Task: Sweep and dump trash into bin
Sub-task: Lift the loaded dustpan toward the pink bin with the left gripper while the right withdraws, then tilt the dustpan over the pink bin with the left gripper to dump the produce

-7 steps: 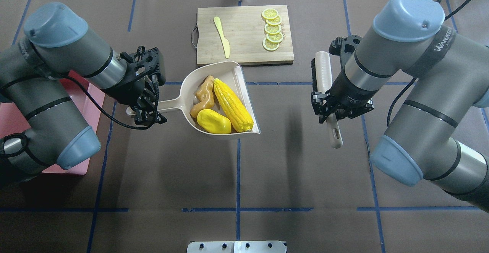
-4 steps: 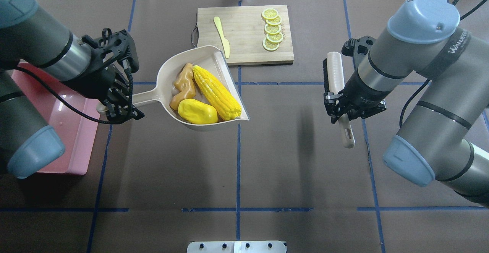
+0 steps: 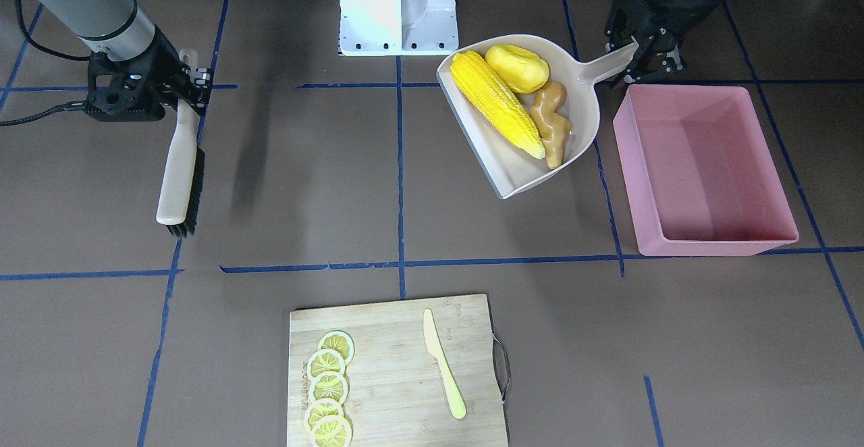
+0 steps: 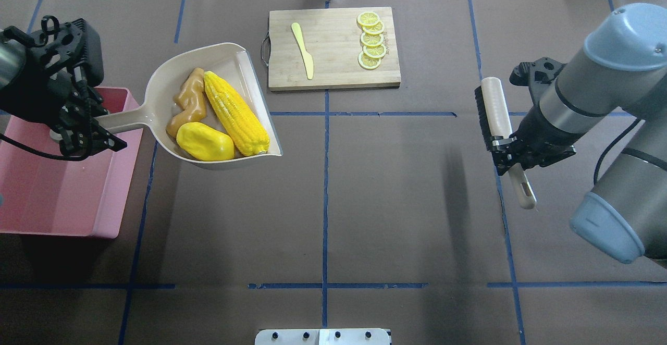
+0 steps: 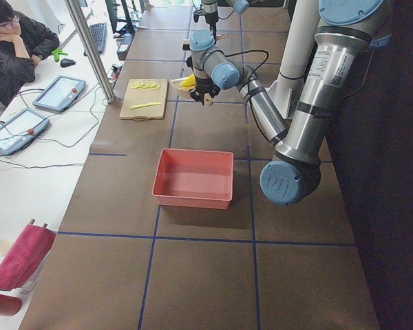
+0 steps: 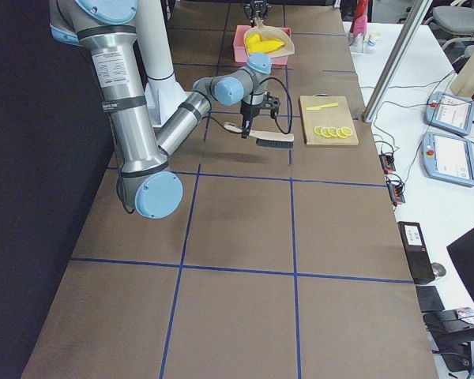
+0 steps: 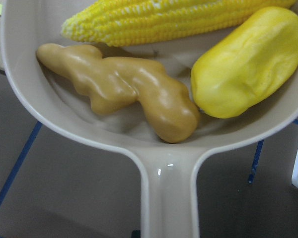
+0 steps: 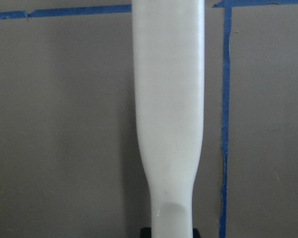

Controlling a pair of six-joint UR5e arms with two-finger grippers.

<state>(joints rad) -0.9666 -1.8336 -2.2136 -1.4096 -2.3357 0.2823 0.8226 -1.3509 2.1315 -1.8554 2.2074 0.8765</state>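
Note:
The trash lies in a beige dustpan [image 4: 229, 63]: a yellow corn cob [image 4: 237, 113], a yellow potato-like lump [image 4: 205, 142] and a tan ginger root [image 4: 186, 102]. My left gripper [image 4: 86, 134] is shut on the dustpan's handle and holds the pan in the air, level, beside the pink bin [image 4: 57, 199]. The handle end is over the bin's right edge, while the pan itself is over the table. In the front-facing view the bin [image 3: 702, 163] holds nothing. My right gripper [image 4: 513, 160] is shut on the handle of a beige brush [image 4: 495, 110] with black bristles, far right.
A wooden cutting board [image 4: 333, 69] at the table's far middle carries several lemon slices [image 4: 371, 40] and a pale yellow knife [image 4: 303, 49]. A person [image 5: 14, 48] sits at a side desk beyond the table. Blue tape lines cross the brown table cover.
My left arm has carried the loaded dustpan leftward and up, toward the bin. My right arm has drawn back to the right with the brush.

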